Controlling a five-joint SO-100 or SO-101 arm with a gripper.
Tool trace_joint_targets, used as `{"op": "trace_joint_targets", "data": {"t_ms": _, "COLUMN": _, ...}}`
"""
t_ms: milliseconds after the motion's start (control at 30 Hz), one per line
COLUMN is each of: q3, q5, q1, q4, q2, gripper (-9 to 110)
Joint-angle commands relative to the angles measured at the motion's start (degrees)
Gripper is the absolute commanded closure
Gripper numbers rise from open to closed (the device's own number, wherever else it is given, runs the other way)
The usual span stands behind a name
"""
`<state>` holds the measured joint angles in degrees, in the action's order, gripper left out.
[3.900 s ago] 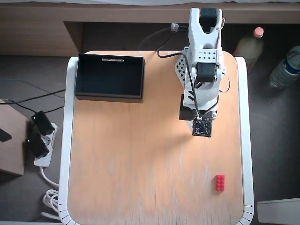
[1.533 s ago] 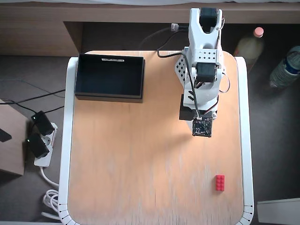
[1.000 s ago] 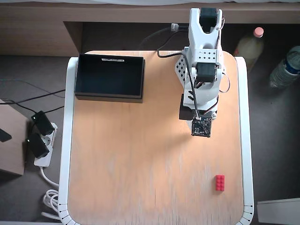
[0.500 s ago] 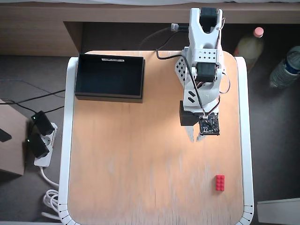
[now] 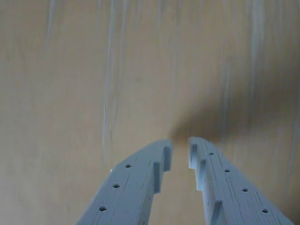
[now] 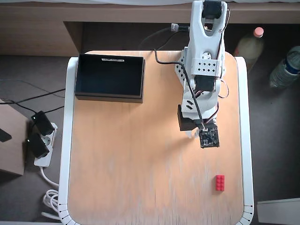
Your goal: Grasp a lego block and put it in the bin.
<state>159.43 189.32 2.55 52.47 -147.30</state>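
The lego block point(image 6: 219, 182) lies near the table's point(image 6: 140, 164) lower right corner in the overhead view, well apart from the bin point(image 6: 110, 77). The gripper point(image 5: 180, 146), empty, is nearly clenched with a slim gap; unless widened, the block may be knocked off the edge. The block is absent from the wrist view; overhead, the fingertips are partly visible.

Two plastic bottles point(image 6: 287, 65) are seen right of the light wooden table point(image 6: 140, 164); a white power strip point(image 6: 41, 147) is seen left.
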Motion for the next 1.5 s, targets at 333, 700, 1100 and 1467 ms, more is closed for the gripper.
{"op": "trace_joint_targets", "data": {"t_ms": 333, "q3": -34.4, "q5": -3.4, "q1": -2.3, "q4": -1.4, "q2": 27.9, "gripper": 101}}
{"op": "trace_joint_targets", "data": {"t_ms": 700, "q3": -58.0, "q5": -10.9, "q1": -7.3, "q4": 12.4, "q2": 46.0, "gripper": 99}}
{"op": "trace_joint_targets", "data": {"t_ms": 1100, "q3": -77.7, "q5": -20.9, "q1": -12.3, "q4": 24.9, "q2": 59.1, "gripper": 98}}
{"op": "trace_joint_targets", "data": {"t_ms": 1467, "q3": -83.4, "q5": -23.0, "q1": -15.9, "q4": 24.8, "q2": 68.6, "gripper": 95}}
